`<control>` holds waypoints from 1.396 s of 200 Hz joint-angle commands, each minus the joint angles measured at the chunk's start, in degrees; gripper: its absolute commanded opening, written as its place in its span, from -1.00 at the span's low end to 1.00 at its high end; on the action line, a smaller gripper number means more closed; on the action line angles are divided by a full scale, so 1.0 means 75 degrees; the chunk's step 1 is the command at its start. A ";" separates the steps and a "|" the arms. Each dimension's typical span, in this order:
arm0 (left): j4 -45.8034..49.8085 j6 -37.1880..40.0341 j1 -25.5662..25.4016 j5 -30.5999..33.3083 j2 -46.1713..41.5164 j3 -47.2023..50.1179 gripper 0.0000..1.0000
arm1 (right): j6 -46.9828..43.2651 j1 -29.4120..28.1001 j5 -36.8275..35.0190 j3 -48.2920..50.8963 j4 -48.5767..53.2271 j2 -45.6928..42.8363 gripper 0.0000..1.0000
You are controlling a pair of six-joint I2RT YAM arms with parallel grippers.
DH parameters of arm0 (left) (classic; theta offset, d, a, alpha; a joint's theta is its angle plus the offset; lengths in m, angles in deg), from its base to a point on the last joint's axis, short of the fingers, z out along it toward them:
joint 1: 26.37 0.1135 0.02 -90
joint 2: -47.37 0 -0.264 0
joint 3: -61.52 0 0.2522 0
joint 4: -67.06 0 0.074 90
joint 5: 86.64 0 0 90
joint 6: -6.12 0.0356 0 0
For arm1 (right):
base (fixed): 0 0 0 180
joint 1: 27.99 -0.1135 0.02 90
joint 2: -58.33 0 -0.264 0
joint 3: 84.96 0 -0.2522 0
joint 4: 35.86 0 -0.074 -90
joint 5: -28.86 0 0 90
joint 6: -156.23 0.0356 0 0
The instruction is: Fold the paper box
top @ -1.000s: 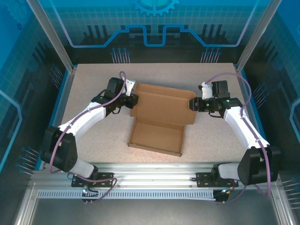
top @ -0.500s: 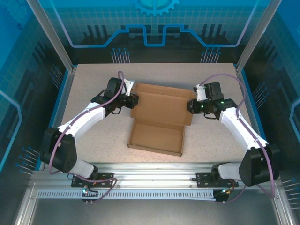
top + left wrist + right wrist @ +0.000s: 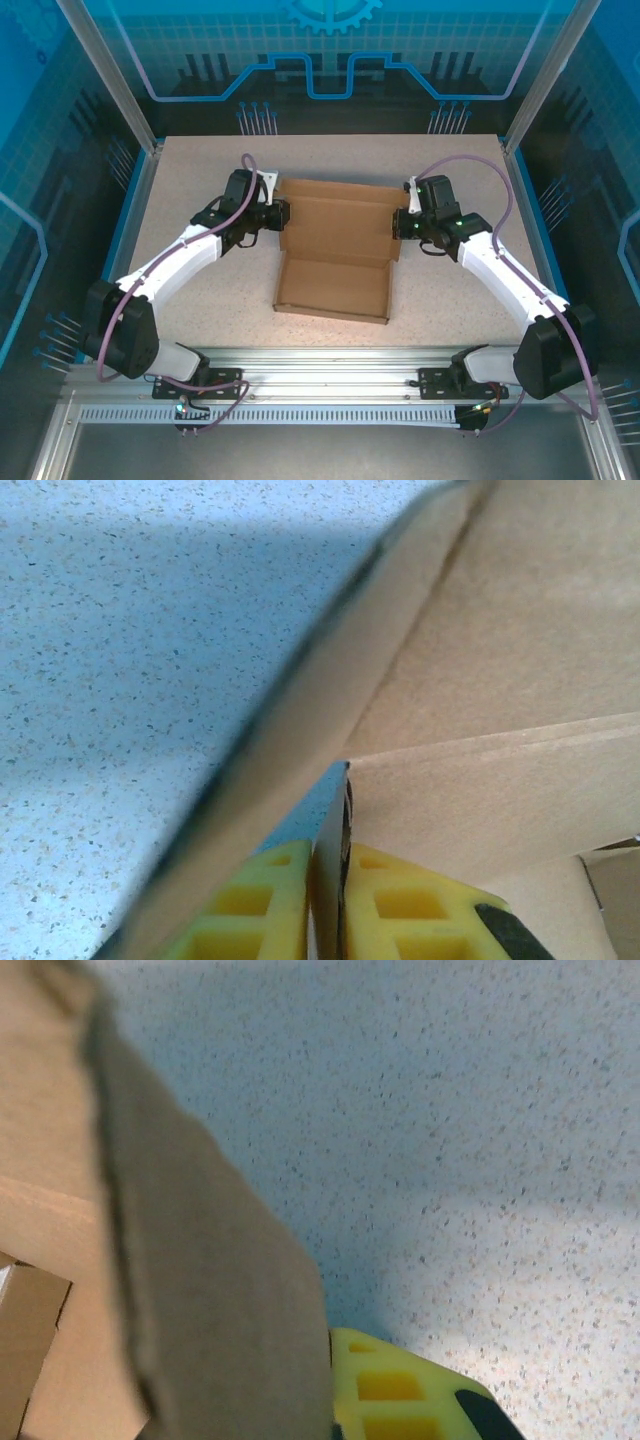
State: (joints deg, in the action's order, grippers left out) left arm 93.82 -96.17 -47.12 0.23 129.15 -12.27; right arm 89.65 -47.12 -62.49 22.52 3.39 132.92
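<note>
The paper box (image 3: 335,250), plain brown cardboard, lies open in the middle of the table, its tray part toward the near edge and a wide panel behind it. My left gripper (image 3: 283,216) is at the box's left side flap. In the left wrist view its yellow fingers (image 3: 268,905) are shut on the thin edge of that flap (image 3: 470,790). My right gripper (image 3: 399,226) is at the right side flap. In the right wrist view one yellow finger (image 3: 400,1392) presses against the raised flap (image 3: 210,1290), which hides the other finger.
The speckled tabletop (image 3: 200,290) has free room left, right and behind the box. Blue rails (image 3: 135,215) edge the table sides. An aluminium frame (image 3: 330,365) runs along the near edge, by both arm bases.
My right gripper has moved left and slightly back and closed on the right flap, which now stands closer in. My left gripper has shifted slightly left, still holding the left flap.
</note>
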 commanded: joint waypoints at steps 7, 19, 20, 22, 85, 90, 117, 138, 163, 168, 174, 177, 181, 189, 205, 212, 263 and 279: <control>-0.0615 -0.0320 -0.0198 0.0025 -0.0181 0.0096 -0.68 | 0.0393 -0.0191 -0.0117 -0.0150 -0.1304 -0.0002 -0.88; -0.0735 -0.0391 -0.0198 0.0053 -0.0169 0.0042 -0.67 | 0.0412 -0.0229 -0.0221 -0.0211 -0.1583 0.0090 -0.87; -0.0736 -0.0401 -0.0198 0.0060 -0.0169 0.0039 -0.67 | 0.0408 -0.0229 -0.0229 -0.0213 -0.1612 0.0088 -0.87; -0.0742 -0.0424 -0.0195 0.0080 -0.0163 0.0036 -0.67 | 0.0411 -0.0227 -0.0224 -0.0215 -0.1679 0.0110 -0.87; -0.1753 -0.0791 -0.0192 0.0623 -0.0032 0.0225 -0.60 | 0.0644 -0.0264 -0.0315 0.0218 -0.3723 0.0589 -0.82; -0.1826 -0.0783 -0.0198 0.0644 -0.0019 0.0256 -0.60 | 0.0665 -0.0260 -0.0316 0.0276 -0.3856 0.0610 -0.82; -0.2044 -0.0716 -0.0191 0.0706 0.0107 0.0286 -0.61 | 0.0734 -0.0278 -0.0307 0.0566 -0.4470 0.0760 -0.81; -0.2400 -0.0763 -0.0198 0.0707 0.0123 0.0539 -0.62 | 0.0745 -0.0318 -0.0345 0.0848 -0.4838 0.0778 -0.83; -0.2589 -0.0792 -0.0195 0.0680 0.0125 0.0797 -0.63 | 0.0712 -0.0383 -0.0466 0.1073 -0.5149 0.0737 -0.85; -0.2636 -0.0798 -0.0195 0.0675 0.0102 0.0862 -0.63 | 0.0701 -0.0400 -0.0492 0.1281 -0.5210 0.0721 -0.86; -0.2693 -0.0809 -0.0197 0.0667 0.0063 0.0958 -0.63 | 0.0684 -0.0429 -0.0526 0.1363 -0.5286 0.0694 -0.86; -0.2723 -0.0835 -0.0202 0.0673 0.0035 0.0999 -0.63 | 0.0675 -0.0440 -0.0540 0.1397 -0.5321 0.0676 -0.86; -0.2763 -0.0848 -0.0202 0.0694 0.0002 0.1067 -0.64 | 0.0653 -0.0468 -0.0555 0.1441 -0.5368 0.0659 -0.86; -0.2822 -0.0890 -0.0207 0.0708 -0.0070 0.1192 -0.64 | 0.0603 -0.0521 -0.0599 0.1530 -0.5418 0.0598 -0.86; -0.2950 -0.1013 -0.0208 0.0707 -0.0210 0.1405 -0.64 | 0.0524 -0.0617 -0.0709 0.1666 -0.5650 0.0525 -0.85; -0.2985 -0.1092 -0.0204 0.0702 -0.0269 0.1498 -0.64 | 0.0505 -0.0644 -0.0722 0.1732 -0.5727 0.0517 -0.85; -0.3436 -0.1413 -0.0263 0.0805 -0.0705 0.2195 -0.64 | 0.0517 -0.0880 -0.0981 0.2137 -0.6095 0.0394 -0.85; -0.3522 -0.1538 -0.0282 0.0824 -0.0775 0.2374 -0.64 | 0.0567 -0.0906 -0.1060 0.2282 -0.6192 0.0348 -0.85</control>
State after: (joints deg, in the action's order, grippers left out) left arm 68.64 -105.00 -47.27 8.73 124.52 3.03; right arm 92.78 -51.65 -72.37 37.99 -38.77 136.92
